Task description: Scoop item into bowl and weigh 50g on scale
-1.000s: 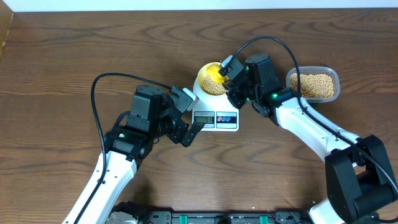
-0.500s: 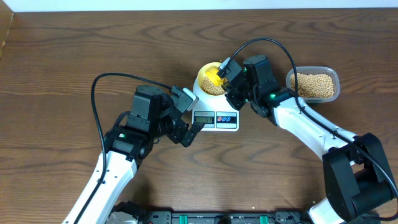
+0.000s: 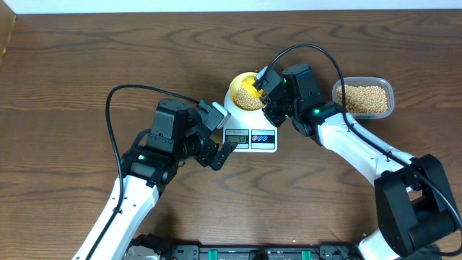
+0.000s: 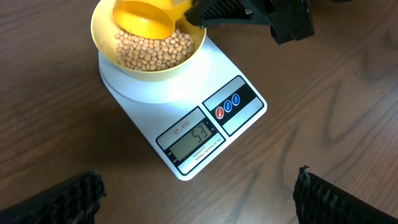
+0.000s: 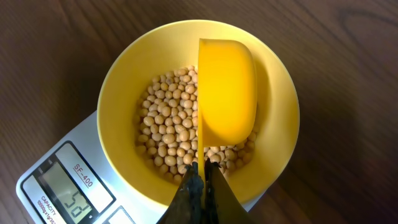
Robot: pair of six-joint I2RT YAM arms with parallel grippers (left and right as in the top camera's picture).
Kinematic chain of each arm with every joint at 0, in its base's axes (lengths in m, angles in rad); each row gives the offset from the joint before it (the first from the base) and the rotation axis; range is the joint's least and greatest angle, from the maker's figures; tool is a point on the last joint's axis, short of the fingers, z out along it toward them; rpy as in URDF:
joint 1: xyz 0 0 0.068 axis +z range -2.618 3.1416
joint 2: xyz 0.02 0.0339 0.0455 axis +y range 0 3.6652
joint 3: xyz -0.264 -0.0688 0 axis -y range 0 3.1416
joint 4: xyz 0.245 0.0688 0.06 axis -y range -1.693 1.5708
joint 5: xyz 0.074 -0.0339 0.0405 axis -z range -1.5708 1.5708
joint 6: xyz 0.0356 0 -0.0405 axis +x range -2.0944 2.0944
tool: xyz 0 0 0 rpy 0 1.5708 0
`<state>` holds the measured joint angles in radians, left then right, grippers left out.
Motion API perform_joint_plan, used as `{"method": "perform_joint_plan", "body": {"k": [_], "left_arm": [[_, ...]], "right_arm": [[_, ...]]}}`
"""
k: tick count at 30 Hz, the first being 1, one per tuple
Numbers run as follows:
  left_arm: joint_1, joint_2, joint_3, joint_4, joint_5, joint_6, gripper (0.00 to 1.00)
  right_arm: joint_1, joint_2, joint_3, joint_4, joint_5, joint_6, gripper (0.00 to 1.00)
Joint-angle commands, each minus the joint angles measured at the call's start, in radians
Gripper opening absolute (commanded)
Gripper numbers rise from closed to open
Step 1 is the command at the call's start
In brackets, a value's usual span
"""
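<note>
The pale-yellow bowl (image 3: pixel 246 92) (image 4: pixel 149 43) (image 5: pixel 124 106) sits on the white scale (image 3: pixel 250 134) (image 4: pixel 186 118) (image 5: pixel 62 180) and holds tan beans (image 4: pixel 152 50) (image 5: pixel 165 134). My right gripper (image 3: pixel 270 92) (image 5: pixel 202 169) is shut on the thin handle of a yellow scoop (image 5: pixel 227 99) (image 4: pixel 146 15), which is turned on its side over the beans in the bowl. My left gripper (image 3: pixel 220 137) (image 4: pixel 199 199) stands open on the near-left side of the scale, with bare table between its fingers. The scale's display (image 4: pixel 194 138) is lit.
A clear plastic tub (image 3: pixel 363 98) filled with more beans stands at the right, beside the right arm. Both arms' black cables arch over the wooden table (image 3: pixel 86 65).
</note>
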<state>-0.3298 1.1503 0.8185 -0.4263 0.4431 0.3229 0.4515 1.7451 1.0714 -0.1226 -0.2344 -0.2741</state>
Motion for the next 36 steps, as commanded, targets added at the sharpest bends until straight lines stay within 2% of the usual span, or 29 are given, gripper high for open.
{"method": "perform_joint_plan", "body": {"k": [1,36], "left_arm": [[0.003,0.006,-0.011,-0.003,0.01,0.02,1.0],[0.003,0.006,-0.011,-0.003,0.01,0.021,1.0]], "right_arm": [[0.009,0.008,0.021,-0.002,-0.01,-0.015,0.01],[0.041,0.008,0.021,-0.028,-0.051,-0.014,0.01]]}}
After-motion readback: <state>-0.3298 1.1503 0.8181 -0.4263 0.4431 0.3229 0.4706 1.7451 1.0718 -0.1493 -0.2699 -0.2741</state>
